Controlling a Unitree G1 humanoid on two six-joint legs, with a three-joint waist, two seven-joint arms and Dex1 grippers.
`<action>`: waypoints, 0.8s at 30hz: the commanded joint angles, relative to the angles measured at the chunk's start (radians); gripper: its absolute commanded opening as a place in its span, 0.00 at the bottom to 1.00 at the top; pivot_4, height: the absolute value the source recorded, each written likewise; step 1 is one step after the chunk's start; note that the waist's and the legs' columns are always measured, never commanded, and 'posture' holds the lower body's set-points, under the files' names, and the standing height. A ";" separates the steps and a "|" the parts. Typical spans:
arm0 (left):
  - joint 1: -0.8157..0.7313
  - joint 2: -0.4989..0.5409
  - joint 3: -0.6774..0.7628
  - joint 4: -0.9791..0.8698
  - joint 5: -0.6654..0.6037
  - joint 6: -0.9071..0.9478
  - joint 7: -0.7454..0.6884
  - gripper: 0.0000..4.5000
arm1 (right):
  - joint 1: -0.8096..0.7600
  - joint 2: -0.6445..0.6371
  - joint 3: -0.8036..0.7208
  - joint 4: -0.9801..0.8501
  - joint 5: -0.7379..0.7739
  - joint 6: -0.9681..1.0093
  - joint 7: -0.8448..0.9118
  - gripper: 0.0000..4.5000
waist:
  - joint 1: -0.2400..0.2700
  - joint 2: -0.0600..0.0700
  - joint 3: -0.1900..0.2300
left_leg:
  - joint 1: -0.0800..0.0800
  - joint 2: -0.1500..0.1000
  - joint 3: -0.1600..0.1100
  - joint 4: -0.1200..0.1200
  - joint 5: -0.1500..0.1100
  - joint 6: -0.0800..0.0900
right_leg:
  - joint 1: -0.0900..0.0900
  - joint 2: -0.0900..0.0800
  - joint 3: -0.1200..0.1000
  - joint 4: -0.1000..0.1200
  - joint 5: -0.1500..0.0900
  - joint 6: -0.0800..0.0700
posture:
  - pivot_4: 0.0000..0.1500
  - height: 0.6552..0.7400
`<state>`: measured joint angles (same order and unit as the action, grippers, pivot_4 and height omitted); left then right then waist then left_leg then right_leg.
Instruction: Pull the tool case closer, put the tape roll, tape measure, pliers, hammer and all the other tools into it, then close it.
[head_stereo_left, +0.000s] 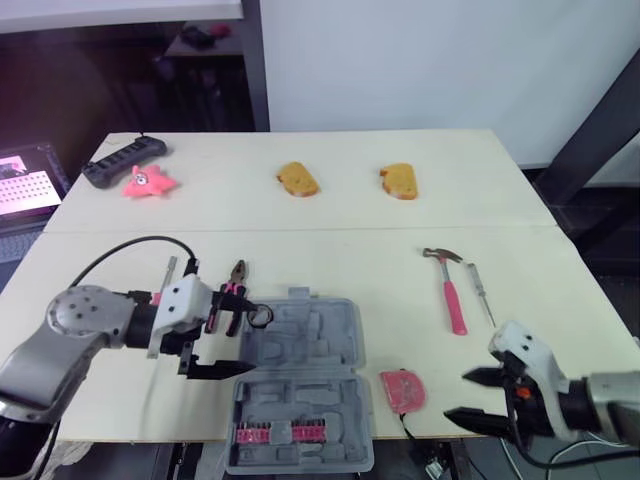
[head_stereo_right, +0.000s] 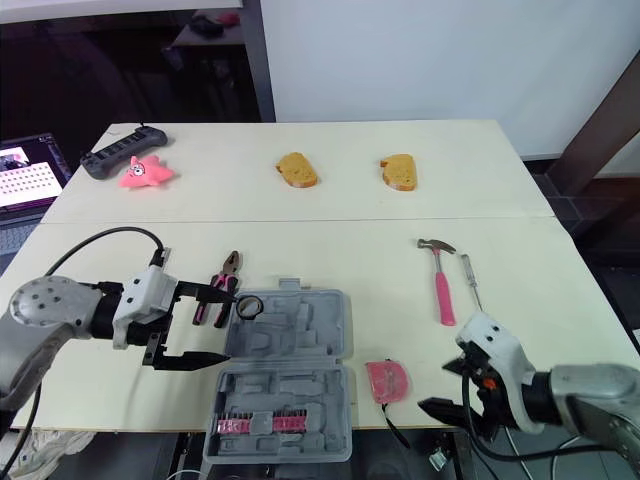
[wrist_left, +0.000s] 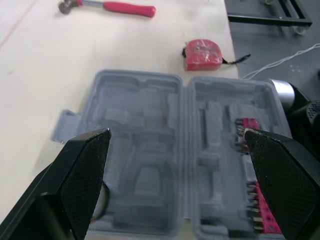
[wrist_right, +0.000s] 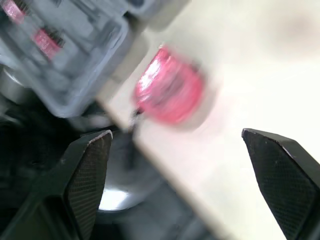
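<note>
The case (head_stereo_left: 300, 385) lies open at the table's (head_stereo_left: 350, 230) near edge, grey, with a row of pink bits (head_stereo_left: 285, 433) in its nearer half. The left gripper (head_stereo_left: 245, 335) hovers just left of the case's far half, its fingers spread wide and holding nothing. The tape roll (head_stereo_left: 260, 316) sits at the case's far left corner, and the pliers (head_stereo_left: 232, 295) lie just left of that corner. The tape measure (head_stereo_left: 402, 390) rests just right of the case; any label on it is too small to read. Further right, the right gripper (head_stereo_left: 458, 396) is also wide open and empty. The hammer (head_stereo_left: 450, 290) and a screwdriver (head_stereo_left: 482, 290) lie right of and beyond the case. Well beyond it are two bread pieces (head_stereo_left: 298, 180), a pink toy (head_stereo_left: 148, 183) and a black power strip (head_stereo_left: 123, 160).
</note>
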<state>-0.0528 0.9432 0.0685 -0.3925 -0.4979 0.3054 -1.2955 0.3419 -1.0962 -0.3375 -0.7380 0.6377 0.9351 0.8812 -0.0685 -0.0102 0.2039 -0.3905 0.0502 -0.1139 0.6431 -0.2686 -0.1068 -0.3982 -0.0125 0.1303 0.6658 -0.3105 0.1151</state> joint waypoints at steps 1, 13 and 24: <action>0.052 0.011 0.060 -0.042 0.011 -0.049 0.009 1.00 | -0.031 0.009 0.149 0.051 -0.234 -0.391 0.053 0.98 | 0.001 -0.001 0.000 | 0.000 0.000 0.000 0.000 0.000 0.000 | 0.000 0.000 0.000 0.000 0.000 0.000 | 1.00 1.00; 0.229 0.006 0.170 -0.117 0.008 -0.075 0.061 1.00 | -0.322 0.078 0.541 0.535 -0.513 -1.023 0.373 0.98 | 0.001 -0.002 0.002 | 0.001 0.000 0.001 0.002 0.000 0.000 | 0.002 0.000 0.000 0.000 0.002 0.003 | 1.00 1.00; 0.283 0.011 0.233 -0.127 0.007 -0.079 0.068 1.00 | -0.372 0.193 0.619 0.574 -0.617 -0.989 0.294 0.98 | 0.005 -0.002 0.002 | 0.001 0.000 0.001 0.003 0.000 0.000 | 0.003 -0.001 0.000 0.000 0.002 0.002 | 1.00 1.00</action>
<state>0.2310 0.9436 0.2642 -0.5037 -0.4860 0.2461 -1.2259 -0.0240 -0.9168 0.2750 -0.1547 0.0346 -0.0550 1.1863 -0.0639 -0.0125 0.2058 -0.3891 0.0501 -0.1134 0.6461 -0.2690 -0.1063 -0.3954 -0.0131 0.1301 0.6658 -0.3085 0.1172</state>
